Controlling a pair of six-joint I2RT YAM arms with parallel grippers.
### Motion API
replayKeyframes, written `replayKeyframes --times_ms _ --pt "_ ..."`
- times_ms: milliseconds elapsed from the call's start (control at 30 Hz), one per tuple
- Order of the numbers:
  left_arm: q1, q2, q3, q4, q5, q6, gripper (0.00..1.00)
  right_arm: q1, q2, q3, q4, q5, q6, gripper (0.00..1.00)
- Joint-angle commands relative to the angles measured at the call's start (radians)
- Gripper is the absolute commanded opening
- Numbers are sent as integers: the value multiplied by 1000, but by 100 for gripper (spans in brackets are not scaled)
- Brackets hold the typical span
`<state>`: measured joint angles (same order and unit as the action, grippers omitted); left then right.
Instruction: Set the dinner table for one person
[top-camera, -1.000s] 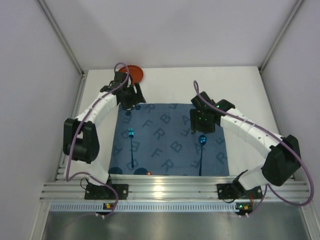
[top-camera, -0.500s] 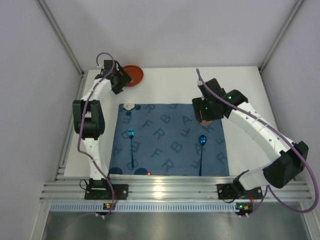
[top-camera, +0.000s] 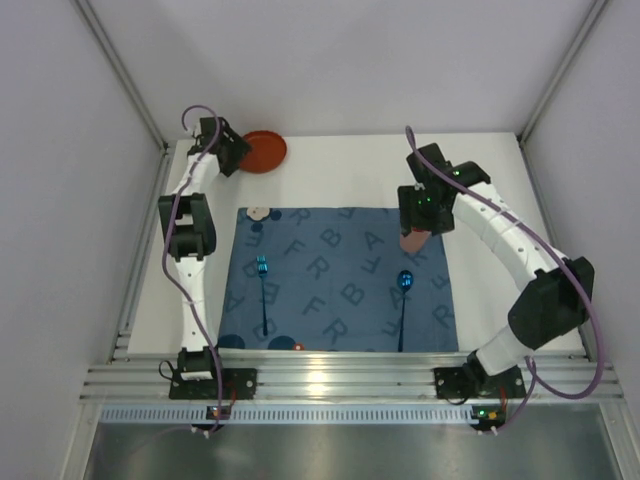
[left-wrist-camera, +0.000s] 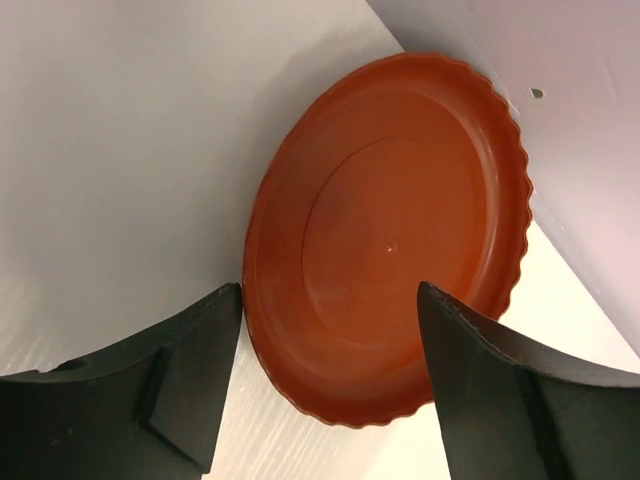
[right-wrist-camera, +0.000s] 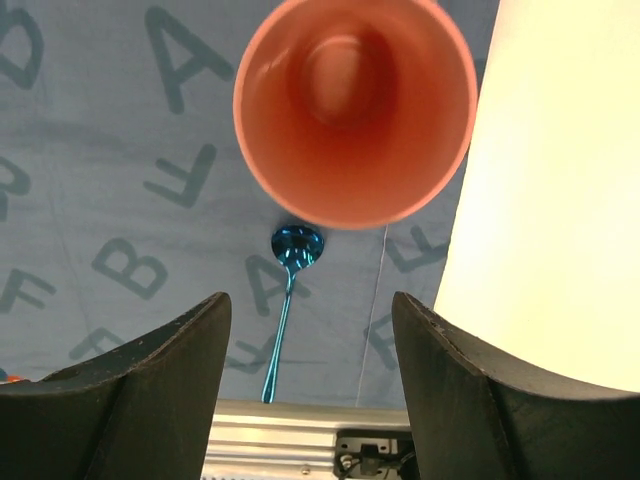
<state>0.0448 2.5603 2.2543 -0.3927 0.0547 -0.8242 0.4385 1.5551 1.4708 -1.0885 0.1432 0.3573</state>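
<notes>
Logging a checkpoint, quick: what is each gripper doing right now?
Left gripper: open, holding nothing; red plate just ahead.
Right gripper: open, holding nothing; pink cup ahead of it.

Your top view has even, diffuse light from above: the white tabletop reads bright, shadows under the arms are faint, and a glare patch sits on the aluminium rail. In your left wrist view the orange plate is sharp, while the dark fingers of the left tool look soft, and grey shade covers the tabletop at left. In your right wrist view the tabletop washes out to creamy blankness, the blue spoon carries small glints, and the pink cup looks slightly soft.
</notes>
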Motion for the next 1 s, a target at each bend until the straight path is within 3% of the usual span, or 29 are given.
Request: replayKeyframes --times_ms 0,100,133,200,233,267,467,633,700,800,967 --pt "4 43 47 -2 -3 -27 75 -26 19 94 -19 18 20 66" --pt "6 69 50 8 0 -32 66 -44 28 100 -21 22 20 66" --pt "6 77 60 9 10 -35 49 -47 30 98 -21 21 22 65" --pt "6 98 74 24 23 -42 26 -64 28 94 -17 21 16 66" --pt "6 104 88 28 42 -46 9 -69 28 94 -17 21 11 65" --pt "6 109 96 29 46 -49 0 -75 31 95 -16 22 6 65" --pt "7 58 76 103 164 -50 0 -119 49 143 2 15 -58 65" --pt "0 -115 -59 117 296 11 0 -179 68 175 76 -43 -92 67" --pt "-31 -231 -113 28 291 122 0 -210 103 216 85 -77 -65 70" --pt "-117 -436 -306 -60 255 261 0 -227 132 262 104 -138 -17 75" --pt "-321 -815 -787 -51 157 315 0 -225 70 203 143 -203 -6 78"
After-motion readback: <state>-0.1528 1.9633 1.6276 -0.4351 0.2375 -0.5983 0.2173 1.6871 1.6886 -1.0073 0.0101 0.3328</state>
